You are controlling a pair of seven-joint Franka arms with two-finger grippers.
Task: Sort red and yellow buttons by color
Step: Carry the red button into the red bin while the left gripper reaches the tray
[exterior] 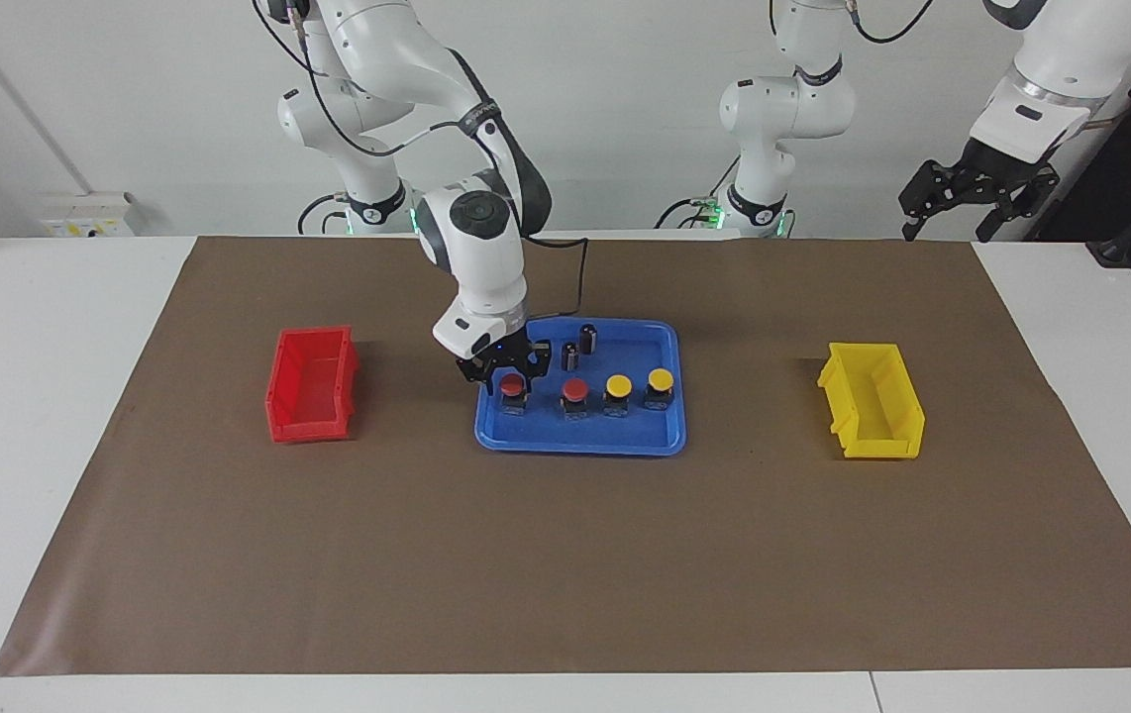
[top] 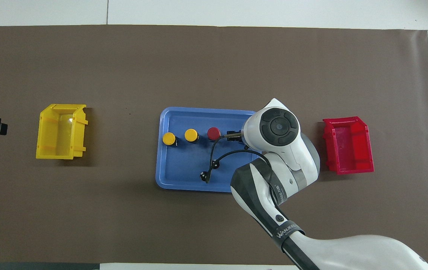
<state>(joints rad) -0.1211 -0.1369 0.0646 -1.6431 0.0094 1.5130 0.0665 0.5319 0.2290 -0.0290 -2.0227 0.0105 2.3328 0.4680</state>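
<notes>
Four buttons stand in a row on a blue tray point(exterior: 575, 438): two red point(exterior: 513, 383) point(exterior: 575, 388) and two yellow point(exterior: 618, 384) point(exterior: 661, 378). My right gripper point(exterior: 509, 374) is down at the red button at the row's right-arm end, fingers open on either side of it; the button stands on the tray. In the overhead view my right wrist point(top: 278, 127) hides that button; the other red one point(top: 213, 132) and the yellow ones point(top: 191, 134) point(top: 168, 138) show. My left gripper point(exterior: 952, 223) waits open, raised at its own end.
A red bin point(exterior: 313, 386) sits toward the right arm's end and a yellow bin point(exterior: 873, 401) toward the left arm's end, both on the brown mat. Two dark capless cylinders point(exterior: 588, 337) point(exterior: 570, 355) stand in the tray, nearer to the robots than the buttons.
</notes>
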